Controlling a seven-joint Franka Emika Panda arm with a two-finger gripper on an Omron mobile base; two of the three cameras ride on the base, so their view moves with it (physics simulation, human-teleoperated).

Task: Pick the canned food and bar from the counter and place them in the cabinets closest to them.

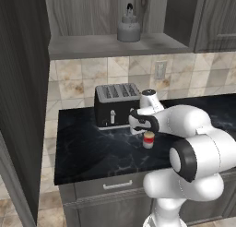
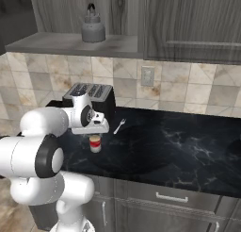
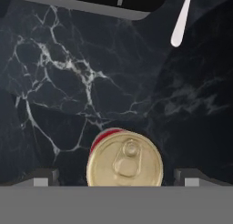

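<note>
The canned food [image 1: 148, 140] [image 2: 95, 144], a short red tin with a tan pull-tab top, stands upright on the black marble counter [image 1: 92, 152] in front of the toaster. My gripper [image 2: 95, 133] hangs straight above it, pointing down. In the hand view the tin's top [image 3: 124, 160] lies between my two fingertips [image 3: 45, 177], which stand wide apart on either side without touching it; the gripper [image 3: 116, 178] is open. An open wall cabinet [image 1: 110, 47] [image 2: 66, 43] with a grey shelf floor hangs above the counter. The bar is out of view.
A black toaster [image 1: 116, 104] [image 2: 94, 95] stands just behind the tin. A white fork [image 2: 119, 126] [image 3: 181, 22] lies to its right. A grey kettle [image 1: 128, 28] [image 2: 93, 29] sits on the cabinet shelf. A closed cabinet door [image 2: 197, 23] hangs to the right. Base drawers [image 1: 117, 185] lie below.
</note>
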